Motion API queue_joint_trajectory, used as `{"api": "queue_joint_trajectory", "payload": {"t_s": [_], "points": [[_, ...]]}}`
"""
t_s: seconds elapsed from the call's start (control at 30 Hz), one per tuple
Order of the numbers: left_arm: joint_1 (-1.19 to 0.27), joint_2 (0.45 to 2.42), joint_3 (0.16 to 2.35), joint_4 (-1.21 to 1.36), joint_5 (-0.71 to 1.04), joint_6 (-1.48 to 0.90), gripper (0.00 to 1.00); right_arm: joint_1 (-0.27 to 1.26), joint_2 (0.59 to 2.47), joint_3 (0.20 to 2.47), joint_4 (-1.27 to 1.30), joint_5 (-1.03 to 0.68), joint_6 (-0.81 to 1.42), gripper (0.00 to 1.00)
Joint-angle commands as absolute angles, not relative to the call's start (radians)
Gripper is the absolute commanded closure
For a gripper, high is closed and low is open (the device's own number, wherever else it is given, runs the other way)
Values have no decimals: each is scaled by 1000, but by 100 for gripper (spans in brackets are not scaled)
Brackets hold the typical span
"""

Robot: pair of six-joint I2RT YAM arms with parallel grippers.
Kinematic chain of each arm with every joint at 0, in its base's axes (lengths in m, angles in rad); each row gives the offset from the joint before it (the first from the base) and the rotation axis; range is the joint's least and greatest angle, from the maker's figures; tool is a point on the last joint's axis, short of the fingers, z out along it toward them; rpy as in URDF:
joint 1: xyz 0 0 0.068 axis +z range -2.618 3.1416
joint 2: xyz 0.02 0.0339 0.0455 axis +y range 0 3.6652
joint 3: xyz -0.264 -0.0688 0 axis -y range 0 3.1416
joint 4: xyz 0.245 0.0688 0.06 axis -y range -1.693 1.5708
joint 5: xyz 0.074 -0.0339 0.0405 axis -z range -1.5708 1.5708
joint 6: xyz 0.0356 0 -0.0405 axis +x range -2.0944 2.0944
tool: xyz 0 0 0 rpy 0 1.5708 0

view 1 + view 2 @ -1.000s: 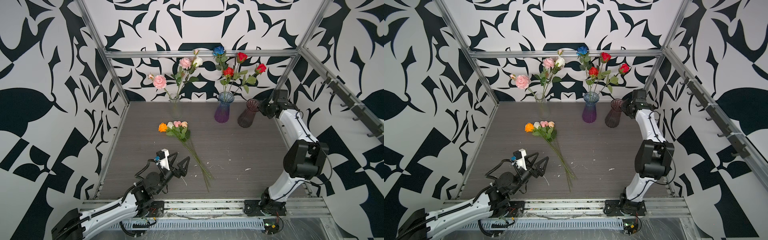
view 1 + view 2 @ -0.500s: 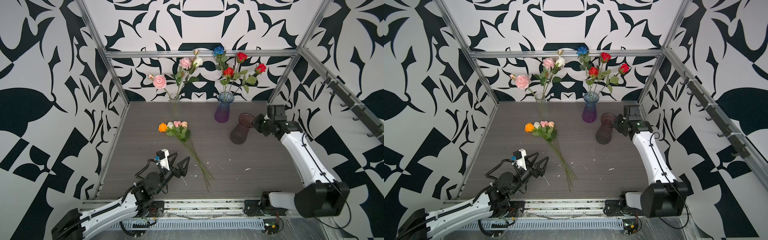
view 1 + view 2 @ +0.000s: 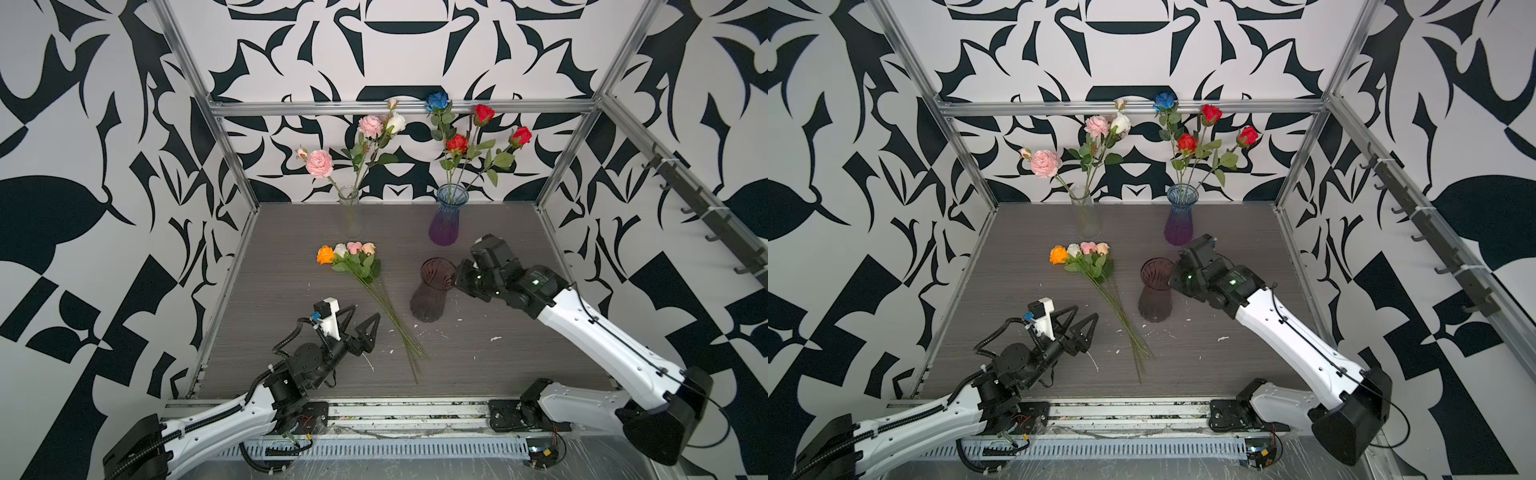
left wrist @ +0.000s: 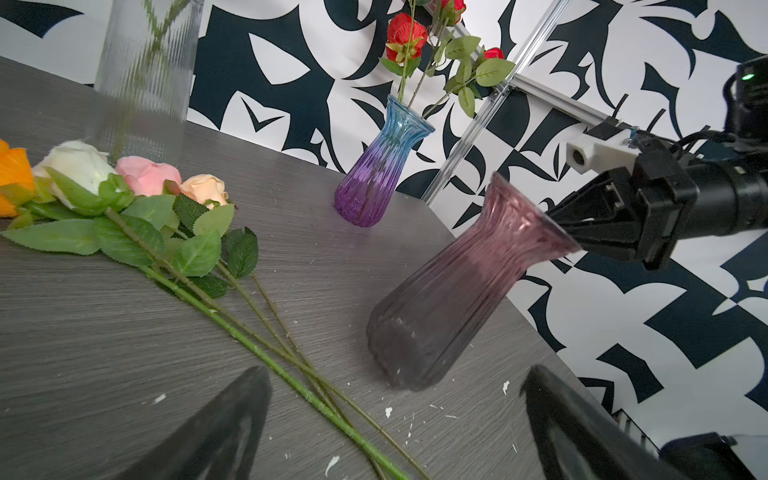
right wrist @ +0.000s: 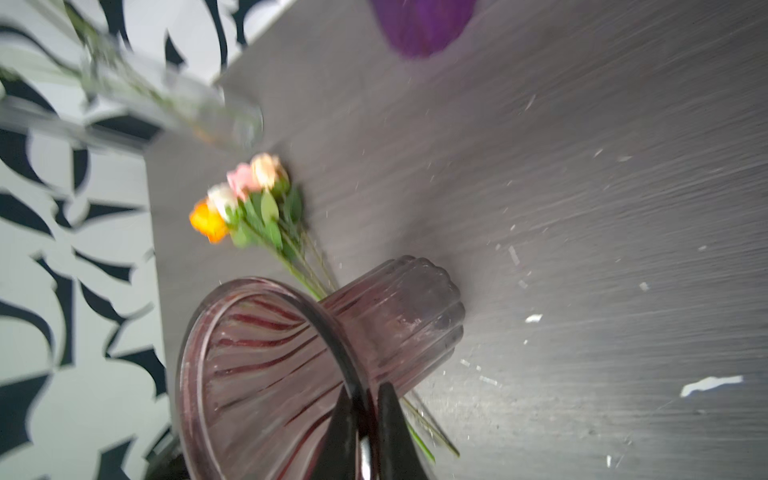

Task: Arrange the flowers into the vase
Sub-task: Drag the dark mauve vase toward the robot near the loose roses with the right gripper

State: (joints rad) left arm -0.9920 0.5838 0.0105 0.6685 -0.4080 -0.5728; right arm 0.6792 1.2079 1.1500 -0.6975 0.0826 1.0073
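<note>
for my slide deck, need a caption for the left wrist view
Right tool pinches the rim of the empty mauve vase, loose roses lying beside it.

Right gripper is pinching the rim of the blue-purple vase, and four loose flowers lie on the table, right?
No: the right gripper pinches the rim of the plum vase, clear in the right wrist view. The four loose flowers do lie on the table.

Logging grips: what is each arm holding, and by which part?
Right gripper: jaws pinch the plum vase by its rim. Left gripper: jaws open, nothing held.
</note>
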Motion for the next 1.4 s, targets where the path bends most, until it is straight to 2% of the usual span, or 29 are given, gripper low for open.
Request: {"api": "queue_joint_trajectory", "payload": {"t_s": [0.0,0.23,0.33,0.83,1.17,1.37], "points": [[-986,570,-34,684,-427,-581,1,765,1245,1236,-589,184,1063,100],[-986,550,-34,661,-431,-582,1,935,1400,1313,-516,209,1135,100],[-987,552,-33,665,-429,-582,1,963,1445,1358,-501,207,1138,100],[-986,572,-31,682,-431,-582,1,874,1327,1336,-625,244,1079,100],[-986,562,-34,673,-432,-585,1,876,1342,1343,-672,168,1162,100],[-986,564,-34,673,-434,-587,1,888,1346,1383,-745,184,1169,100]]}}
